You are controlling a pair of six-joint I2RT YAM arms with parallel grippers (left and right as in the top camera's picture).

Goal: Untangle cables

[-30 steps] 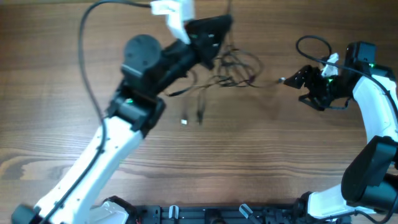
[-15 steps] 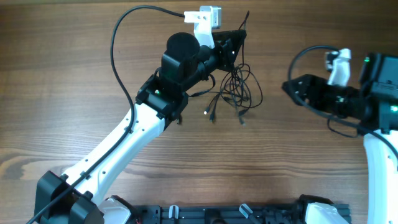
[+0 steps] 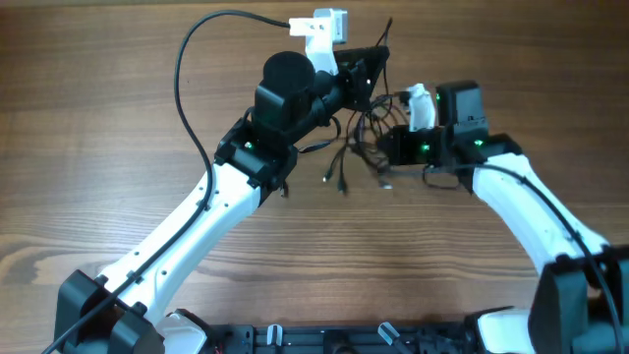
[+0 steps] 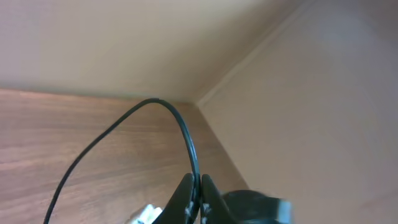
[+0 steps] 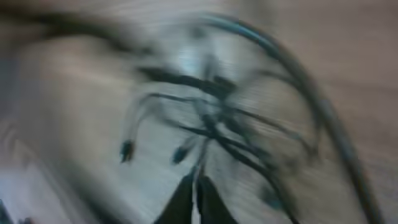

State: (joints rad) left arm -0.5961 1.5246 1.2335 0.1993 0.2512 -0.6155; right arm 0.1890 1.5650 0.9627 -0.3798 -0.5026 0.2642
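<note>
Left tool (image 3: pixel 371 74): clenched on the cables (image 3: pixel 360 138).
Right tool (image 3: pixel 385 147): clenched beside them; cannot tell if holding.
Cables: tangled bunch.

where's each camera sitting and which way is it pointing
overhead: above the table, facing straight down at the cables; shows left arm, right arm, left tool, right tool.
left wrist: on the left arm, tilted up toward a wall corner; its shut tool pinches a black cord.
right wrist: on the right arm, aimed at the cables, blurred; its shut tool shows.
shared: overhead and right wrist see the cables.
</note>
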